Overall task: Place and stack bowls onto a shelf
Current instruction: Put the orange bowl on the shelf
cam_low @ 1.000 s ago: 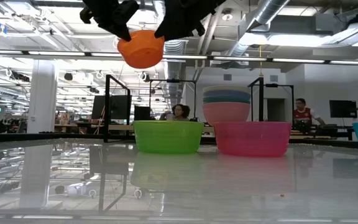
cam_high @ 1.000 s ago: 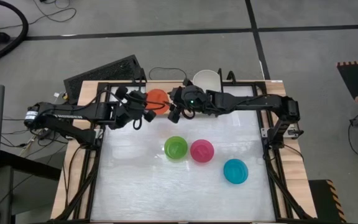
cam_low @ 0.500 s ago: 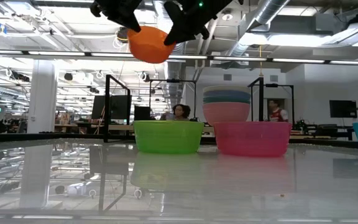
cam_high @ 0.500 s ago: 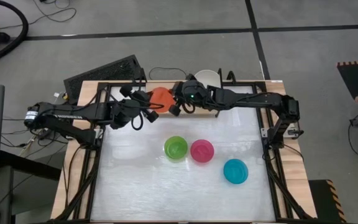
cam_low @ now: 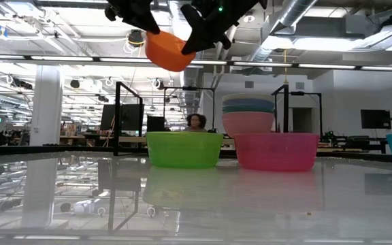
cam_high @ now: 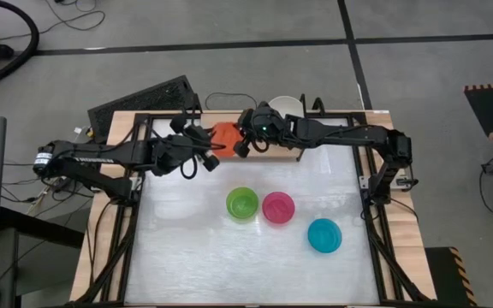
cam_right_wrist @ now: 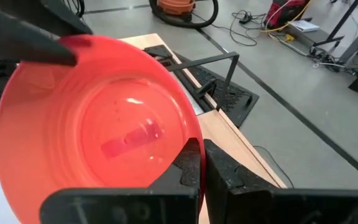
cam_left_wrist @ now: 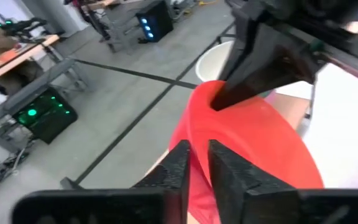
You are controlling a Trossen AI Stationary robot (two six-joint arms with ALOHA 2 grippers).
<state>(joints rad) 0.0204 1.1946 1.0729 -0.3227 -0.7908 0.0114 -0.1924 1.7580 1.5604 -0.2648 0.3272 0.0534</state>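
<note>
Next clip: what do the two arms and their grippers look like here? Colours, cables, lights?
Both arms are dark, nearly black, built of slim jointed links with loose black cables looped near the wrists. The left gripper and the right gripper each end in two flat, matte black fingers. A small green light glows on the right arm's wrist. No coloured markings or labels are legible.

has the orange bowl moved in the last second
Yes. In the high view the red-orange bowl, gripped by the right gripper as the left gripper lets go, has shifted toward the stacked bowls at the table's back edge.
</note>
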